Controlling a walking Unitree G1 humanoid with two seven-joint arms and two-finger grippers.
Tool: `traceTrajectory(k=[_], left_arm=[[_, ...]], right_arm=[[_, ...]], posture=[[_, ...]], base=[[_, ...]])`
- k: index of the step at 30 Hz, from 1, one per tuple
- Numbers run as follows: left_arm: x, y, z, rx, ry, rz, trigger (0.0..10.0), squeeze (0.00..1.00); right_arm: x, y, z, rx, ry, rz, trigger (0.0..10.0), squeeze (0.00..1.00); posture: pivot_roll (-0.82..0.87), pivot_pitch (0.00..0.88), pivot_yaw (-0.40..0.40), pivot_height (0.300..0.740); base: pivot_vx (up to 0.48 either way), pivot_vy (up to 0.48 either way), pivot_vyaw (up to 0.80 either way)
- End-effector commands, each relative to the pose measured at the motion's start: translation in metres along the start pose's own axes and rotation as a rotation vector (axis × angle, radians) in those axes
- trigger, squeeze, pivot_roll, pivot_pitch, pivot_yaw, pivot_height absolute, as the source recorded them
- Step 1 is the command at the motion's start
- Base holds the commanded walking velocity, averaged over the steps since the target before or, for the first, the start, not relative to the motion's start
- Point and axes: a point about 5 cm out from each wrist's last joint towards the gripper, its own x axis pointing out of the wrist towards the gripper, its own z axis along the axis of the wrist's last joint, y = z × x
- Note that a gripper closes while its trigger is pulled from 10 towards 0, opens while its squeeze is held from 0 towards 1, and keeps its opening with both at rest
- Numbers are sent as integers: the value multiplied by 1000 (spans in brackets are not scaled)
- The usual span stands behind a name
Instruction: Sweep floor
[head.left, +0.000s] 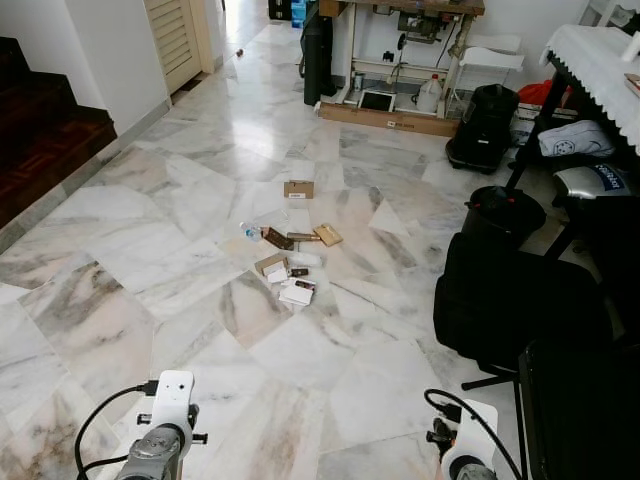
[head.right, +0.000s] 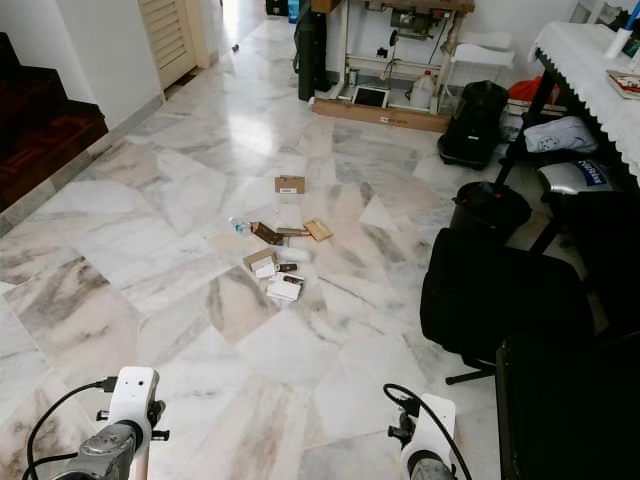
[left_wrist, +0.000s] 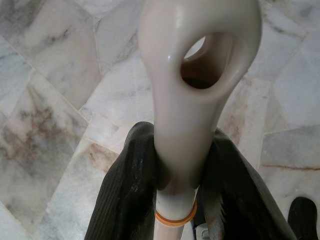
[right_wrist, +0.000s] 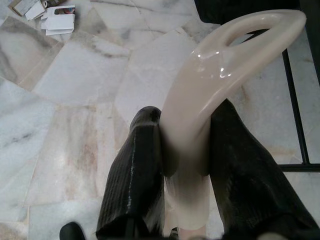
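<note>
Litter lies in a loose pile (head.left: 290, 265) on the marble floor ahead: white papers, brown card pieces, a small plastic bottle (head.left: 250, 232), and a cardboard box (head.left: 298, 188) a little farther off. My left gripper (left_wrist: 177, 165) is shut on a cream plastic handle (left_wrist: 200, 50) whose end has a hanging hole. My right gripper (right_wrist: 187, 130) is shut on a second cream handle (right_wrist: 240, 45) that curves into a loop. Some white papers (right_wrist: 57, 20) of the pile show in the right wrist view. Both arms (head.left: 160, 445) (head.left: 465, 455) sit low, near my body, well short of the litter.
Dark wooden stairs (head.left: 40, 140) rise at the left. A black chair (head.left: 510, 300), a black bin (head.left: 500, 212) and a table with a white cloth (head.left: 600, 60) crowd the right side. A sewing table (head.left: 400, 60) stands at the back. Marble floor stretches between me and the pile.
</note>
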Motion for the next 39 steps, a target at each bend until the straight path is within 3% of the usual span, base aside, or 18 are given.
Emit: traceTrajectory(k=[1,18,39], left_arm=[[-2,0,-9,-56,25,-7,10000,0],[-2,-3,-9,-89,8,-14,10000,0],[-2,-4,-6,-104,-3,-26,10000,0]], right_arm=[[-4,7,-13,47,45,19,10000,0],[0,6,-2,24,8,29,10000,0],[-1,7,-6,23,21,39,10000,0]], posture=[[83,1,-45,740],[88,29,-66,740],[93,40,-73,740]], base=[[0,0,0],[248,0,0],[308,0,0]])
